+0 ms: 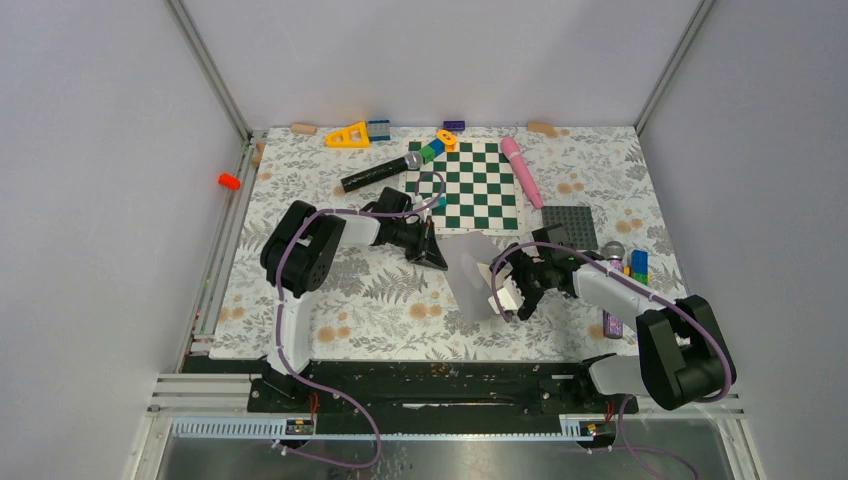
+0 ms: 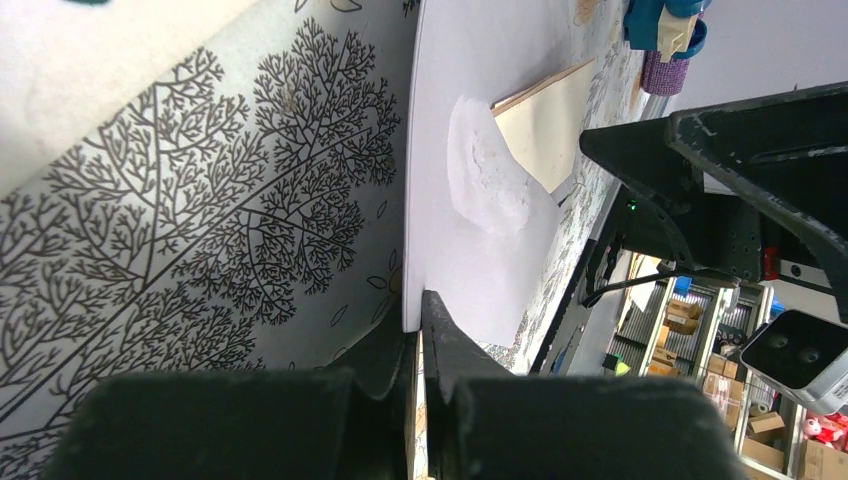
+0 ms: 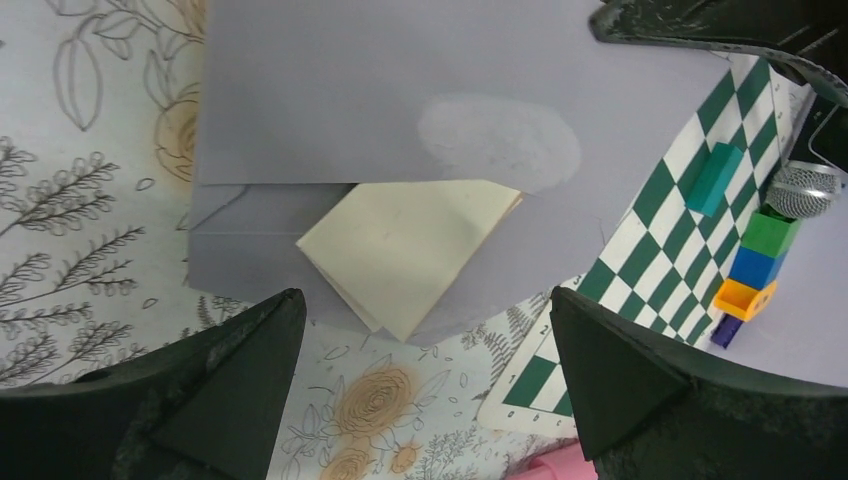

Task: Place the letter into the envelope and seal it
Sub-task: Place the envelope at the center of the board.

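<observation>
Grey paper: the envelope (image 3: 400,100) is lying flat on the flowered cloth (image 3: 90,250), just ahead of the right gripper (image 3: 422,296) and reaching across to the left gripper (image 2: 417,325).
Cream sheet: the letter (image 3: 410,250) is sitting only partly inside and askew. One corner is poking out of the mouth toward the right gripper, over what looks like the open flap (image 3: 250,250).
Left tool: its fingers are pressing together on the envelope's edge, pinning it.
Right tool: its jaws are standing wide apart, gripping nothing, and hovering over the exposed corner.
Risk one: a push on the crooked letter is likely to be jamming a corner against the inner fold, buckling the sheet instead of sliding it home.
Risk two: with only one edge pinched, the envelope may be pivoting or creasing around the left tool under that push.
Risk three: folding the flap while paper is protruding would be trapping it in the seal.
Left arm: stretching low toward the middle, wrist rolled sideways.
Right arm: bending at the elbow and reaching inward, wrist tipping down.
</observation>
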